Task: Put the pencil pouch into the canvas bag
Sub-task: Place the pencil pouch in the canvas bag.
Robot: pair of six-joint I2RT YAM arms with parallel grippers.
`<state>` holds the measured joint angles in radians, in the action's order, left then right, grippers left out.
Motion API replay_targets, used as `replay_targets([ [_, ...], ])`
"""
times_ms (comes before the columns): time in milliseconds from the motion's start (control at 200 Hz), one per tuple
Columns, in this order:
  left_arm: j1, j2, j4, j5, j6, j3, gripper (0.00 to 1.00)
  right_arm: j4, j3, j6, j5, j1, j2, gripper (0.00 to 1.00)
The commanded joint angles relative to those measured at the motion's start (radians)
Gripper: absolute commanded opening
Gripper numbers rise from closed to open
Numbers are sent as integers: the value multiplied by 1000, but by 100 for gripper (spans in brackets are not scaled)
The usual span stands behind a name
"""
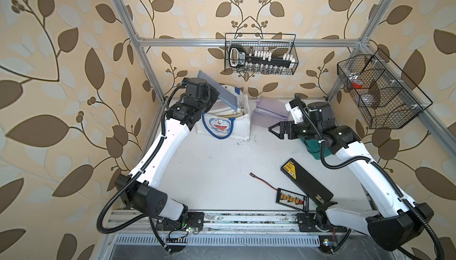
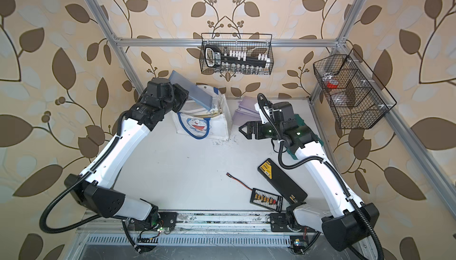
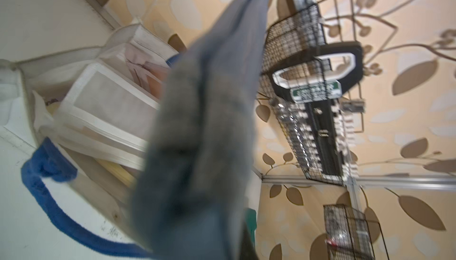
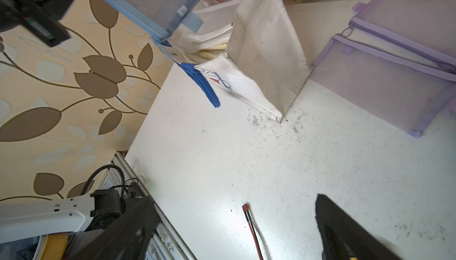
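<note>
Closest to your left wrist lens, the blue-grey pencil pouch [image 3: 202, 135] hangs tilted over the open mouth of the canvas bag [image 1: 238, 128], pinched at one end by your left end effector [image 2: 183, 96], whose jaws are clamped tight on it. Both top views show you the pouch's lower corner down at the bag's rim, with most of it above the bag. Your right end effector [image 1: 272, 130] hovers beside the bag, apart from its side wall, jaws spread wide and holding nothing.
</note>
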<state>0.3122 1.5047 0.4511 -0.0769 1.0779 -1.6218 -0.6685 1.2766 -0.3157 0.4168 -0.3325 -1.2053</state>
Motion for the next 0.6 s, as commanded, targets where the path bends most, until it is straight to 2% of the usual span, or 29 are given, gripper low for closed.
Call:
replay_targets([
  [0,-24,66,-69,38,63,-39,0,-22,15,21,-18,9,28,100],
  [180,-36,178,-86,84,58,-50,0,-23,18,32,-6,31,20,99],
  [370,-42,193,12,98,24,-36,0,-17,13,46,11,70,20,100],
  [510,-52,163,78,95,-23,-28,33,-7,4,49,33,102,21,100],
  [595,-54,131,99,72,-75,-29,46,4,-2,52,41,111,18,100],
])
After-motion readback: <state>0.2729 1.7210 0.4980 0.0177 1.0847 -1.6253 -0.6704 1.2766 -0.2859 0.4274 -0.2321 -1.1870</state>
